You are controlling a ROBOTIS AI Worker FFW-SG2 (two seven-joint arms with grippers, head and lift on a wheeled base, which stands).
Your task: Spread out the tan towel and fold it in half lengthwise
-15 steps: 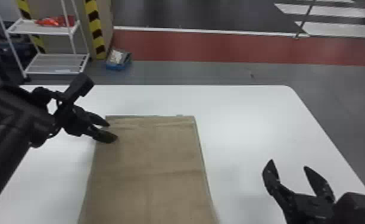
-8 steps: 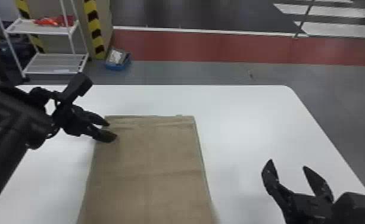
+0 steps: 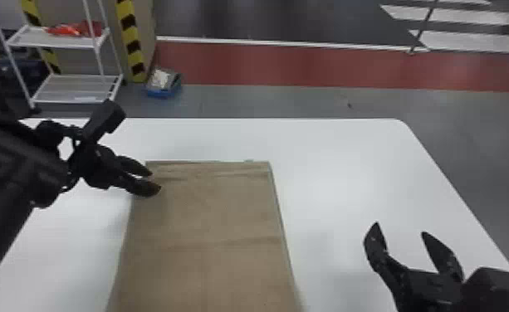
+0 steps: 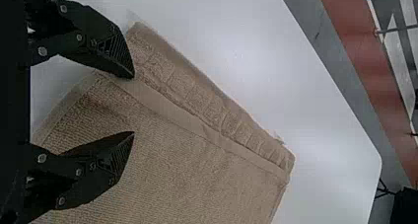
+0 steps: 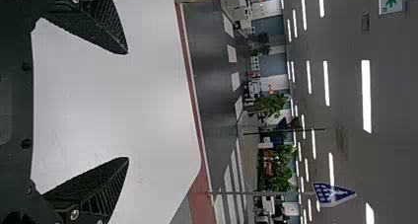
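Head view: tan towel [image 3: 207, 224] on the table [image 3: 332, 166], near end cropped off, left gripper [image 3: 156, 181] by its far left corner, right gripper [image 3: 400, 228] off right. Left wrist: fingers [image 4: 106, 167] apart, can't tell if touching cloth. Right wrist: also spread, bases partly cropped.

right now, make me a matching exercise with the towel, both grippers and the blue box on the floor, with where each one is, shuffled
1. tan towel | A. on the floor, past the table
2. left gripper | B. to the right of the towel
3. right gripper | C. lying on the table
4. blue box | D. at the towel's far left corner

Pairs: 1-C, 2-D, 3-B, 4-A
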